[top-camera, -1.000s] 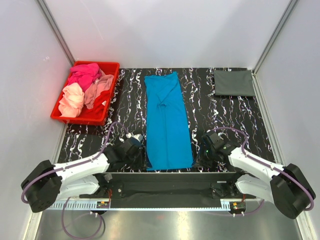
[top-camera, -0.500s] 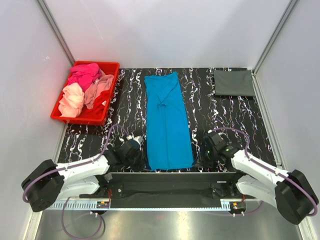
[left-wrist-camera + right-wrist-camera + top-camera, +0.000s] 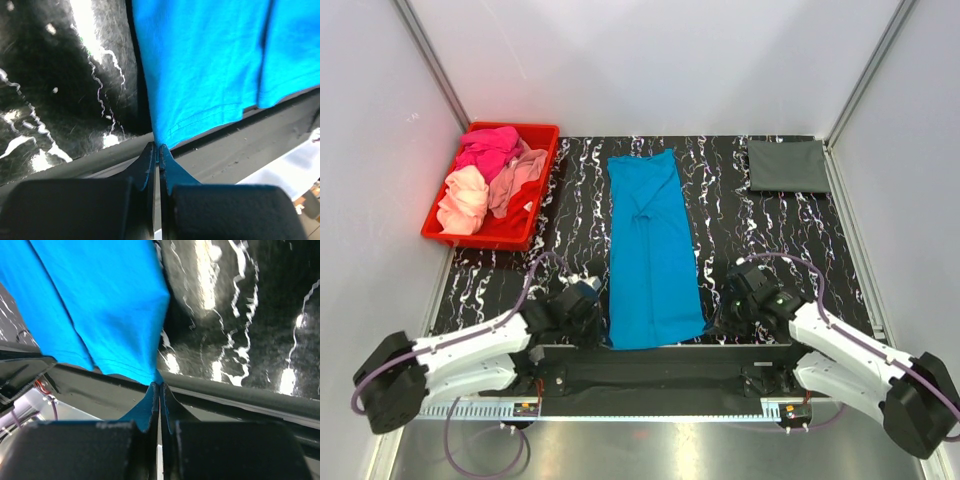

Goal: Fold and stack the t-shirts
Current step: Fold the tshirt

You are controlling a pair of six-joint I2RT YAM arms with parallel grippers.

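A bright blue t-shirt point(image 3: 652, 250) lies folded into a long strip down the middle of the black marbled table. Its near end is lifted slightly at both corners. My left gripper point(image 3: 158, 146) is shut on the near left corner of the blue t-shirt point(image 3: 210, 65). My right gripper point(image 3: 160, 385) is shut on the near right corner of the same shirt point(image 3: 100, 300). In the top view the left gripper point(image 3: 603, 322) and right gripper point(image 3: 714, 322) flank the hem. A dark grey t-shirt point(image 3: 788, 165) lies folded at the back right. Hot pink, peach and salmon t-shirts point(image 3: 485, 180) sit bunched in a bin.
The red plastic bin point(image 3: 534, 218) stands at the back left, partly off the table. White walls close in the left and right sides. A dark rail point(image 3: 660, 352) runs along the table's near edge just to the near side of both grippers.
The left gripper has closed on the shirt's near left corner. The left arm has drawn slightly toward the near edge, and the blue shirt's near end has lifted and shifted slightly left.
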